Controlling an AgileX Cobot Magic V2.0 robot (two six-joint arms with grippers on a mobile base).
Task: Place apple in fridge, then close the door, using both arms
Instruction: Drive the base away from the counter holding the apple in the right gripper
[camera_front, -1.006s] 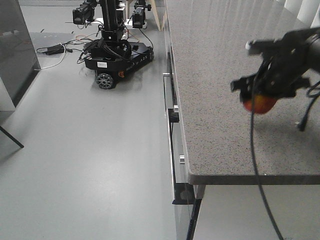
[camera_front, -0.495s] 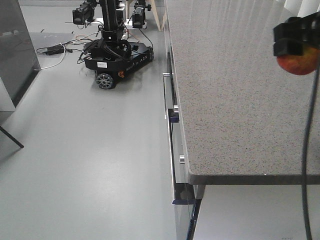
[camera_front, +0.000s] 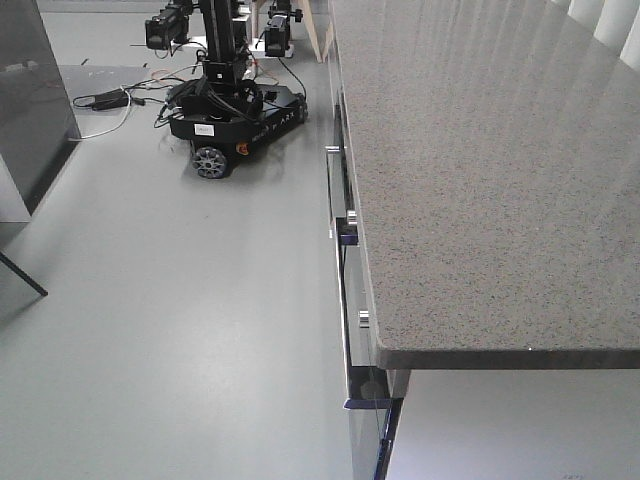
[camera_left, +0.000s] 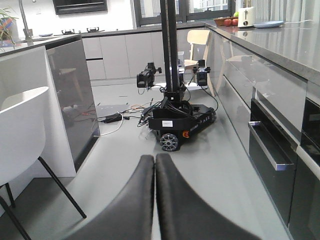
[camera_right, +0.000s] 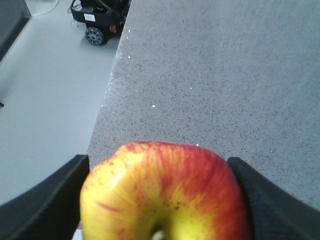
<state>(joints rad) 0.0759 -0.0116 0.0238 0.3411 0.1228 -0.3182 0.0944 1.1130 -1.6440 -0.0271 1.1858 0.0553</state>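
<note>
So the countertop (camera_front: 480, 180) takes up the right side, with the floor (camera_front: 150, 300) on the left. Another wheeled robot (camera_front: 235, 110) sits far back on the floor, just left of the countertop. The apple (camera_right: 165, 190) is wedged between the fingers of the right gripper (camera_right: 160, 200), over the countertop near its left edge.

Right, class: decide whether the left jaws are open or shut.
Shut. The left gripper shows its jaws pressed together, no gap, nothing between them.
</note>
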